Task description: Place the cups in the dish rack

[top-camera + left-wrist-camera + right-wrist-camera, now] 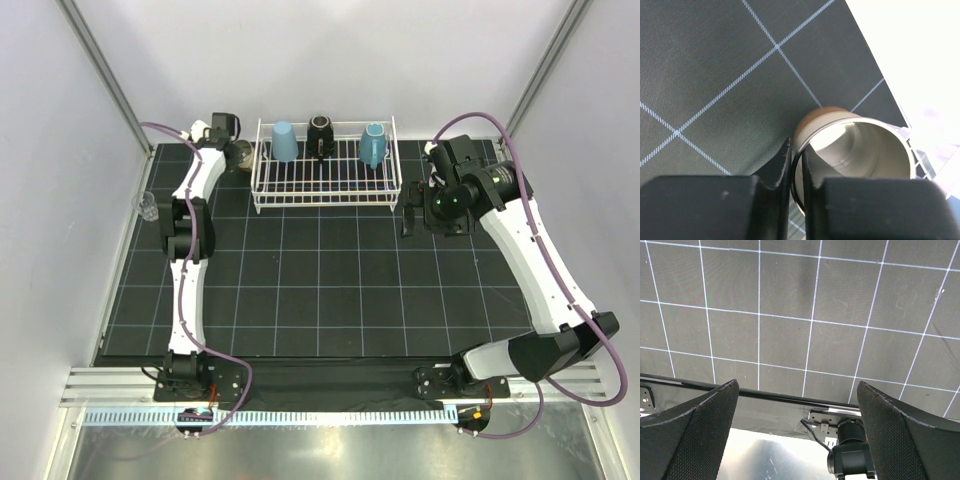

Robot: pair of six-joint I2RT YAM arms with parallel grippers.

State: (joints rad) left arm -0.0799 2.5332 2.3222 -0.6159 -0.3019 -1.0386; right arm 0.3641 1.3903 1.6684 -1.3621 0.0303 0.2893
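Three cups stand upside down in the white wire dish rack (300,182) at the back: a light blue tumbler (283,141), a black cup (320,135) and a teal mug (373,144). Just left of the rack, my left gripper (231,147) is shut on the rim of the tan metallic cup (242,155). In the left wrist view one finger sits inside the tan cup (860,145) and one outside, the left gripper (797,162) pinching its wall. A tiny clear glass (148,207) stands at the mat's left edge. My right gripper (411,216) hangs open and empty right of the rack.
The black gridded mat (320,290) covers the table. In the right wrist view the right gripper (797,410) frames bare mat, the mat's near edge and an arm's base mount (850,455). White walls and frame posts close in the sides.
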